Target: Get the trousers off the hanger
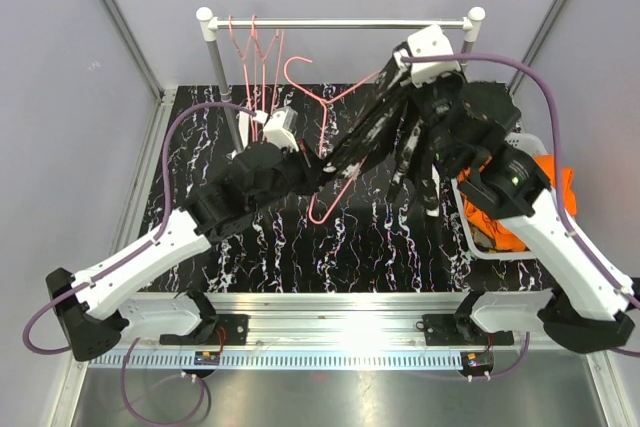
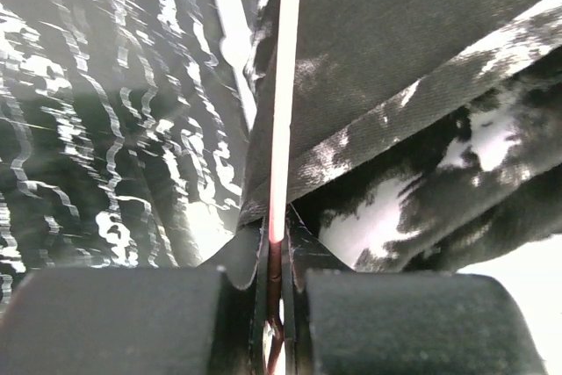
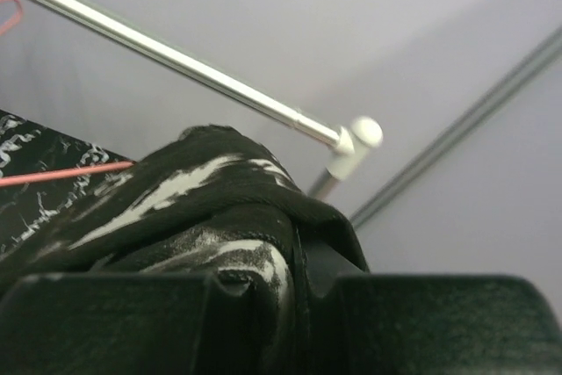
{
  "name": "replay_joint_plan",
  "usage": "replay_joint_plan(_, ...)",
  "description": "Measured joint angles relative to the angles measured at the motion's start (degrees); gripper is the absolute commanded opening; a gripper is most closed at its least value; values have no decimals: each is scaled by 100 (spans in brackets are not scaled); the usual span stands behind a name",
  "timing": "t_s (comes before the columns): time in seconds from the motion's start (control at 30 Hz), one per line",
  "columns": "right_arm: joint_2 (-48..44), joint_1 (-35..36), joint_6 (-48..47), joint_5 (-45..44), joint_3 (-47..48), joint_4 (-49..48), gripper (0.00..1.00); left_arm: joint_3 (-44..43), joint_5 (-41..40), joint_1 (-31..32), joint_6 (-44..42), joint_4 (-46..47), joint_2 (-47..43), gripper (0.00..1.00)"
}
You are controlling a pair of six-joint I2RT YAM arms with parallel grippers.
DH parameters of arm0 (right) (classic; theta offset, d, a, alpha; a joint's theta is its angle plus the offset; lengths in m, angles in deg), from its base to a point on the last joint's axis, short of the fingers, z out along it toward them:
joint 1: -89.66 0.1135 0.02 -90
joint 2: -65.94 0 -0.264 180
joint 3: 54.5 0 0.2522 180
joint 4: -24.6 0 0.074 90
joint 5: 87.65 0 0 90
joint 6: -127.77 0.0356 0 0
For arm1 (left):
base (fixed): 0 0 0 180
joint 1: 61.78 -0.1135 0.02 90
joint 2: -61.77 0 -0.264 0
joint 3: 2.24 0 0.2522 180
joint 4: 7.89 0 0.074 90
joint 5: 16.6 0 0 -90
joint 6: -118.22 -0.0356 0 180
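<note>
Black trousers with white markings (image 1: 375,132) stretch from a pink wire hanger (image 1: 322,209) up to my right gripper (image 1: 425,75), which is shut on a bunch of the cloth just below the rail. In the right wrist view the trousers (image 3: 202,199) fill the jaws of the gripper (image 3: 294,261). My left gripper (image 1: 300,159) is shut on the hanger's wire over the middle of the table. The left wrist view shows the pink wire (image 2: 283,129) pinched in the gripper (image 2: 277,256), with the trousers (image 2: 421,85) draped to its right.
A metal rail (image 1: 340,23) on white posts crosses the back, with several bare pink hangers (image 1: 255,52) at its left end. A white basket (image 1: 469,237) at the right holds bright orange trousers (image 1: 555,192). The tabletop (image 1: 380,237) is black with white marbling.
</note>
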Motion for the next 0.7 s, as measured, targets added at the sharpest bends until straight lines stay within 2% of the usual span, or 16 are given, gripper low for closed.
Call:
replay_joint_plan(0.23, -1296, -308, 9, -251, -1818, -776, 0, 455, 780, -20, 190, 247, -551, 0)
replay_joint_plan(0.37, -1486, -970, 498, -223, -2131, -769, 0, 459, 721, -39, 251, 66, -846, 0)
replay_joint_plan(0.5, -1416, -1471, 1012, -190, -1790, -439, 0, 501, 352, -109, 341, -404, -999, 0)
replay_joint_plan(0.7, -885, -1517, 1349, 37, 81, 55, 0, 1019, -44, -459, 538, -643, -748, 0)
